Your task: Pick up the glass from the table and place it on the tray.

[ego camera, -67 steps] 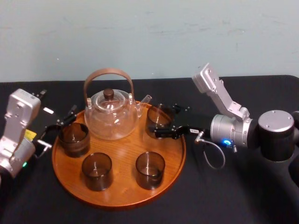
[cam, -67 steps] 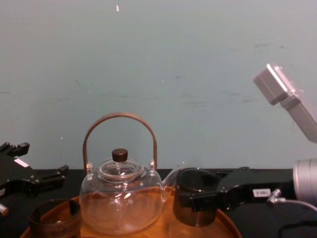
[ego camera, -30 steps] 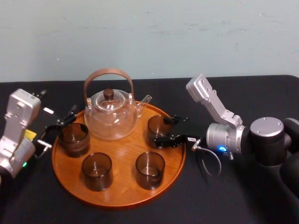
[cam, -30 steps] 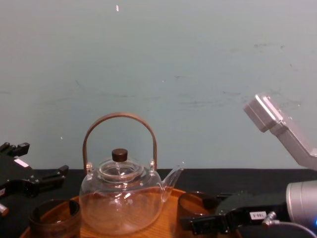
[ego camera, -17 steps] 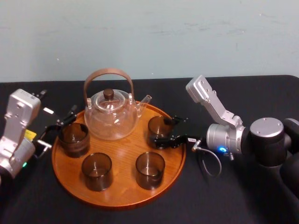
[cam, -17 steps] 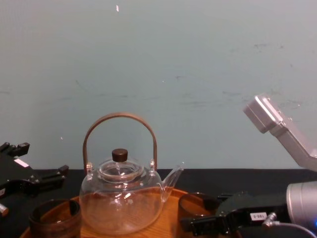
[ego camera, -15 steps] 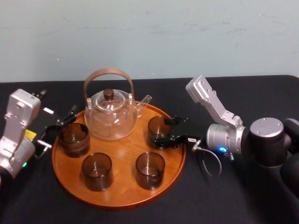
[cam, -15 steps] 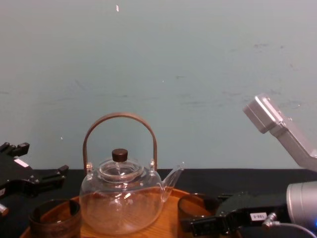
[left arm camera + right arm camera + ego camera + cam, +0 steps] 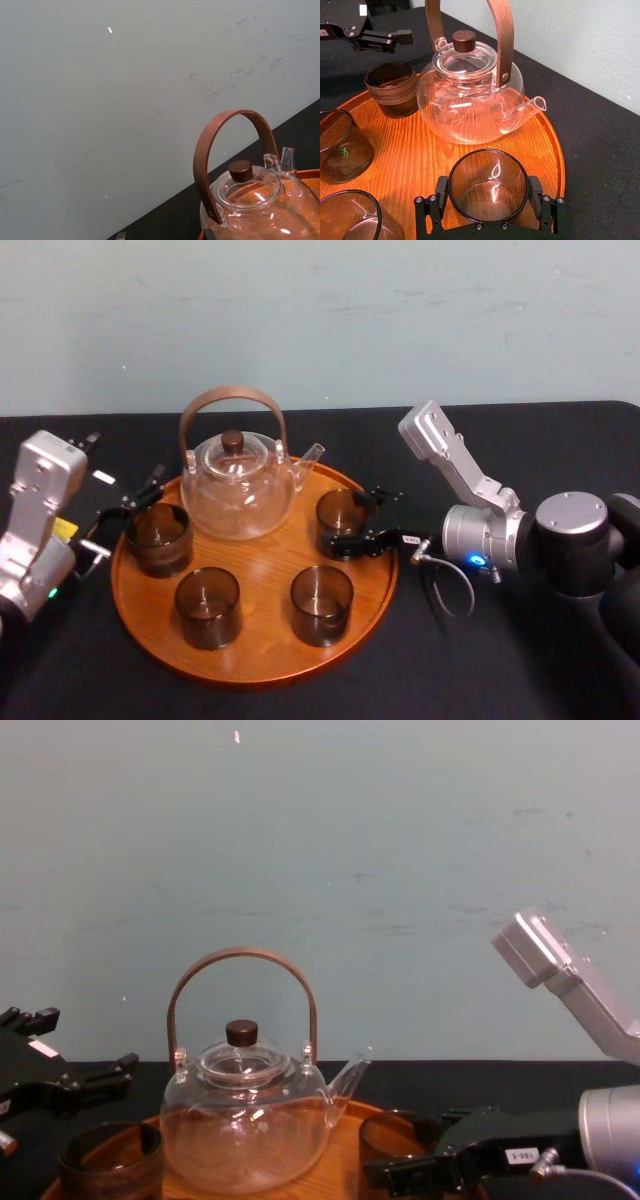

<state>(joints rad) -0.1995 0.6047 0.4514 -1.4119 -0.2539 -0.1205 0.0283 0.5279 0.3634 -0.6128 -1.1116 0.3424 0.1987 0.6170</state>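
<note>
Right claw (image 9: 488, 200) open around smoky-brown glass tumbler (image 9: 488, 170), seated on round orange wooden tray (image 9: 420, 150); next I back out. Left claw (image 9: 133, 512) idle, wide.

No readable text; label (image 9: 520, 1156) on right gripper (image 9: 345, 522) illegible.

We see a smoky-brown glass (image 9: 341, 516) at two o'clock on the orange-brown, wood-grained tray (image 9: 262, 578); the worktop (image 9: 480, 670) is plain black, the teapot (image 9: 238, 490) clear with a brown handle, the wall (image 9: 320, 320) pale blue-green.
</note>
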